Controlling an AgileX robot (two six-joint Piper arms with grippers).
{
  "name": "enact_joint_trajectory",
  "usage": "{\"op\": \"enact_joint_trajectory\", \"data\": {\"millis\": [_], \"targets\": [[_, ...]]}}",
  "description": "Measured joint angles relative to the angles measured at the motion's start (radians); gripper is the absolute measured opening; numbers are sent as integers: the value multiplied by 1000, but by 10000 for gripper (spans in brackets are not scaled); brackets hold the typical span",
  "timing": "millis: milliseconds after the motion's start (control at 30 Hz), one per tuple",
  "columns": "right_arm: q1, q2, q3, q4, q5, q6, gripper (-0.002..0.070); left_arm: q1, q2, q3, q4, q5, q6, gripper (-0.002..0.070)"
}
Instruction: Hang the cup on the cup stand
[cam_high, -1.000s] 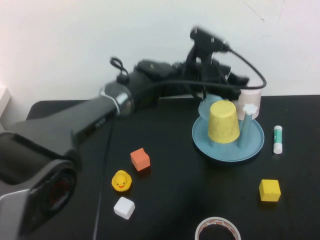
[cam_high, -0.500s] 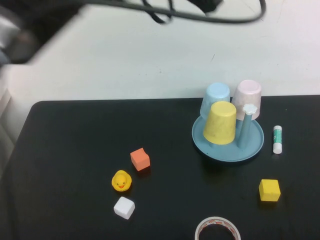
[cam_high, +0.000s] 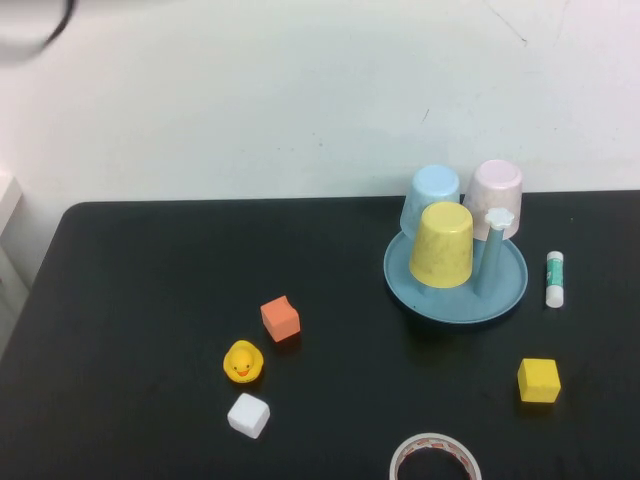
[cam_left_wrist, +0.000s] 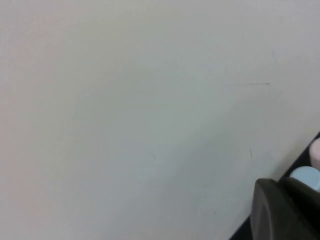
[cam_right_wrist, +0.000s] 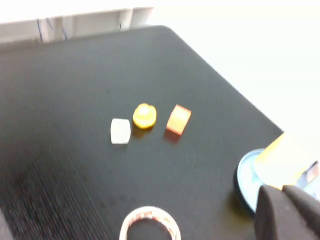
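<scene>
On the black table (cam_high: 140, 330), going from near to far: a tape roll (cam_high: 435, 457), a white cube (cam_high: 248, 415), and a rubber duck (cam_high: 242, 361). Farther back, the plain yellow plastic cup (cam_high: 443, 244) sits upside down on the round light-blue pegged cup stand (cam_high: 505, 295). Only a dark edge of the left hand (cam_left_wrist: 285, 210) and of the right hand (cam_right_wrist: 287, 212) shows; cannot tell how either stands.

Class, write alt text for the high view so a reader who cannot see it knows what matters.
A yellow cup sits upside down on a peg of the round blue cup stand, with a pale blue cup and a pale pink cup inverted behind it. Neither the left nor the right end effector appears in this view.
</scene>
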Motion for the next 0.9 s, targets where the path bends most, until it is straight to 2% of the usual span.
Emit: {"op": "enact_joint_trajectory", "data": {"millis": [233, 467, 900], "targets": [[0, -119, 0, 18, 22, -32, -1, 0, -317, 480, 0, -227, -53, 0], [0, -173, 0, 33, 122, -46, -1, 0, -542, 834, 2, -376, -78, 0], [0, -173, 0, 43, 191, -46, -1, 0, -643, 1040, 4, -424, -78, 0]]}}
